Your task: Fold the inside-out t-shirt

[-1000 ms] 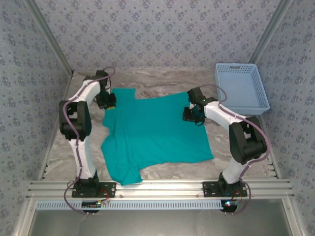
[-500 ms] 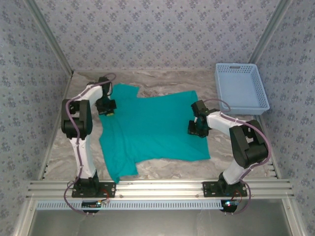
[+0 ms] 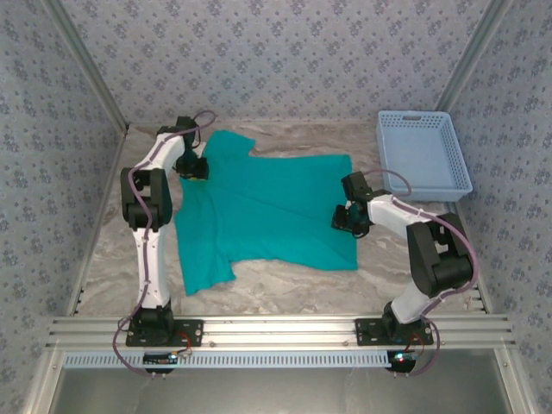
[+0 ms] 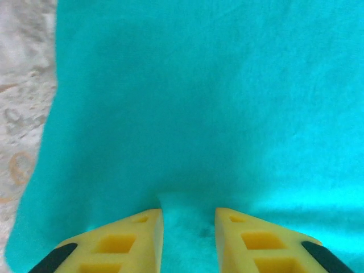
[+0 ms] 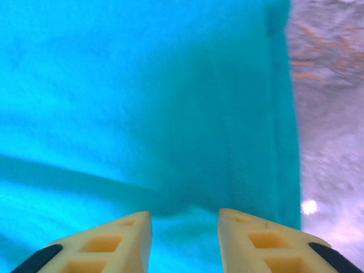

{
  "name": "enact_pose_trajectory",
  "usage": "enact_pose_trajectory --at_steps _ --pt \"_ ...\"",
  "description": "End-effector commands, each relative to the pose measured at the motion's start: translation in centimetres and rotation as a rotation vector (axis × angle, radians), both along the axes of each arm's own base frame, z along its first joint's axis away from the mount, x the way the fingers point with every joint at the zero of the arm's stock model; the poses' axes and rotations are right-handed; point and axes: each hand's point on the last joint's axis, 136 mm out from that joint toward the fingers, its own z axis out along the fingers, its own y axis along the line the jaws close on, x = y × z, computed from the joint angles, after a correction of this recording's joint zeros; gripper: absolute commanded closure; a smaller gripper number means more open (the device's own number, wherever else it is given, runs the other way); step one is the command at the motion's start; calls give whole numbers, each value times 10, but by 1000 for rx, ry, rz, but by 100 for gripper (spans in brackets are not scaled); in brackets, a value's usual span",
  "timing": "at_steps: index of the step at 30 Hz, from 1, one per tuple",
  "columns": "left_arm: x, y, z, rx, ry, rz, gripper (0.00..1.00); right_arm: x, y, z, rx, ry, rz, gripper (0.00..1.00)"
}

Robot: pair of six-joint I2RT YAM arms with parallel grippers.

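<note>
One teal t-shirt (image 3: pixel 267 207) lies spread nearly flat on the worktop (image 3: pixel 285 297), just left of the light blue basket (image 3: pixel 418 159) and apart from it. Its hem faces the basket, and its sleeves are at the end farthest from the basket.

The right gripper (image 3: pixel 349 220) rests low over the hem on the basket side. In the right wrist view the right gripper (image 5: pixel 185 219) has its jaws partly apart, with a small pucker of cloth in the gap and nothing pinched. The left gripper (image 3: pixel 195 169) sits at the shoulder end, the side away from the basket. In the left wrist view the left gripper (image 4: pixel 189 219) is also partly open, and a small pucker of fabric stands between the jaws. I cannot tell for certain whether that pucker is free of them.

The step in hand looks like letting go after laying the shirt out. To do it well, both grippers should open fully and rise straight up, so neither drags the cloth towards or away from the basket. The pucker on the far side may need smoothing before the first fold. The sleeve nearest the arms looks skewed and may need straightening first.
</note>
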Motion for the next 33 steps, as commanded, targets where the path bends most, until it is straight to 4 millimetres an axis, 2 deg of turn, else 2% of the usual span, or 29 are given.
enact_pose_trajectory --at_steps 1,3,6,8,10,12,14,16,18,22,29,33 --pt "-23 0 81 -40 -98 67 68 -13 -6 27 -18 5 -43 59" --pt "-55 -3 100 -35 -105 99 67 -30 -5 32 -30 17 -53 58" --pt "-110 -23 101 -80 -86 140 65 -53 -6 36 -56 29 -74 55" --pt "-156 -33 87 -129 -30 194 63 -68 -11 37 -73 50 -120 51" --pt "-202 -34 71 -169 33 283 62 -84 -16 36 -63 83 -182 48" --pt "-253 -31 48 -188 110 368 62 -101 -17 33 -23 118 -249 46" --pt "-293 -23 36 -171 159 420 61 -114 -18 27 16 145 -316 40" --pt "-325 -14 29 -123 184 457 58 -123 -15 19 60 166 -359 39" --pt "-339 -27 31 -135 186 430 30 -130 -11 10 91 208 -394 39" --pt "-360 -48 15 -177 262 460 29 -132 6 3 159 252 -387 40" --pt "-378 -31 -12 -137 221 647 39 -135 12 -3 225 247 -527 48" --pt "-373 -31 -27 -126 211 668 42 -130 11 -10 248 189 -607 56"
